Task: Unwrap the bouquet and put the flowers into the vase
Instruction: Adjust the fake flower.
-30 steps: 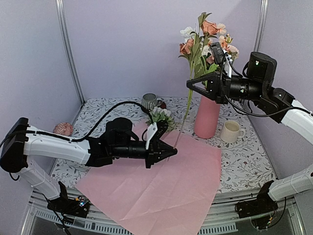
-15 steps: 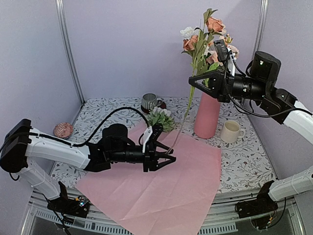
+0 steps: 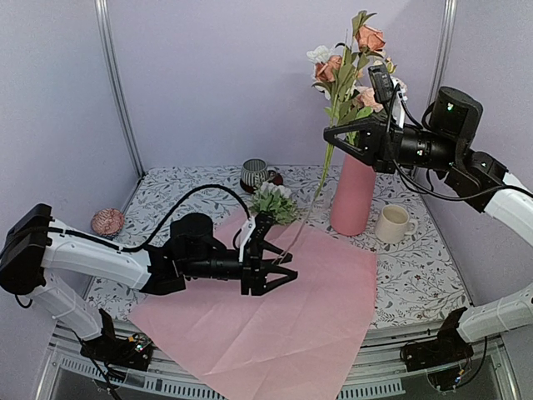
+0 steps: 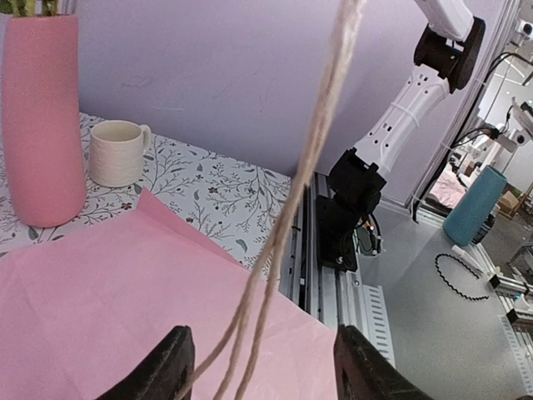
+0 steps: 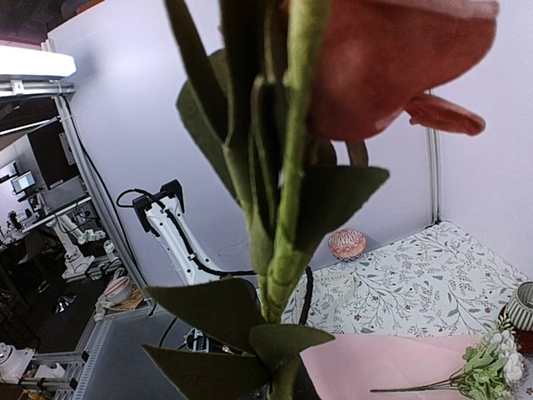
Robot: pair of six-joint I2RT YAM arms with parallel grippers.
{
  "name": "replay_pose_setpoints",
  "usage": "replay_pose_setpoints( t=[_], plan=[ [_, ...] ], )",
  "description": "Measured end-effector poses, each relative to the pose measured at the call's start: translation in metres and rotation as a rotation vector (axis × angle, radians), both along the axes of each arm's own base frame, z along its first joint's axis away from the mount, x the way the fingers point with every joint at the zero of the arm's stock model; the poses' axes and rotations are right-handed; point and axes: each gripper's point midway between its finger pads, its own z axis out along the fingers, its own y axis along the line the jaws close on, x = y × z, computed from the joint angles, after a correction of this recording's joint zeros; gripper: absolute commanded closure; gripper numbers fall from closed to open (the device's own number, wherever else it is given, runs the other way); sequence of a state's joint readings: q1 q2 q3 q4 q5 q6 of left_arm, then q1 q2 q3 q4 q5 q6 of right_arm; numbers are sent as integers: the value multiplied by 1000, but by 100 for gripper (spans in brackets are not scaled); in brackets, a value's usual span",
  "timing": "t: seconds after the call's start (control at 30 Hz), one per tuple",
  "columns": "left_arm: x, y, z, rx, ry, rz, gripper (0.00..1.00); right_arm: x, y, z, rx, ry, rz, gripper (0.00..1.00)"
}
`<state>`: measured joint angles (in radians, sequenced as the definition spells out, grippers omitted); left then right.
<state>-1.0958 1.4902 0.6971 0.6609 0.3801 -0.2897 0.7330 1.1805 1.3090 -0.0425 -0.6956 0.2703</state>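
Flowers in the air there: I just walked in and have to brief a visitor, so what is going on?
The right gripper is shut on the flowers, holding them up in the air to the left of the pink vase; their stems hang down outside it. The left gripper hovers over the spread pink paper, jaws open, a cream string hanging between them. A small white sprig lies at the paper's far edge.

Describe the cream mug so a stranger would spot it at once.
Find the tall pink vase at the back right of the floral-patterned table. The cream mug stands just to its right, off the pink paper. Unlike the striped mug farther back, it is plain.
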Motion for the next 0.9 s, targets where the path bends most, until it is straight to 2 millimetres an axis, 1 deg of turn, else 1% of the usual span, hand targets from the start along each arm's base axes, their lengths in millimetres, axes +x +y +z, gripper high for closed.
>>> replay_pose_setpoints(
  t=[0.1, 0.27, 0.33, 0.37, 0.4, 0.63, 0.8, 0.9],
  plan=[
    [0, 0, 0, -1, 4, 0, 60, -1, 0, 0, 0, -1, 8, 98],
    [1, -1, 4, -8, 2, 3, 74, -4, 1, 1, 2, -6, 22, 98],
    [2, -1, 4, -8, 10, 10, 86, -4, 1, 0, 2, -6, 24, 98],
    [3, -1, 4, -9, 13, 15, 95, -4, 1, 0, 3, -7, 25, 98],
    [4, -1, 4, -10, 22, 21, 100, -4, 1, -1, 2, -7, 25, 98],
    [11, -2, 1, -9, 101, 69, 100, -6, 1, -5, -4, -44, 32, 98],
    [13, -9, 0, -18, 189, 73, 100, -9, -5, -5, -6, -105, 8, 98],
    [13, -12, 2, -33, 214, 67, 100, -6, -9, -3, -9, -134, -26, 98]
  ],
)
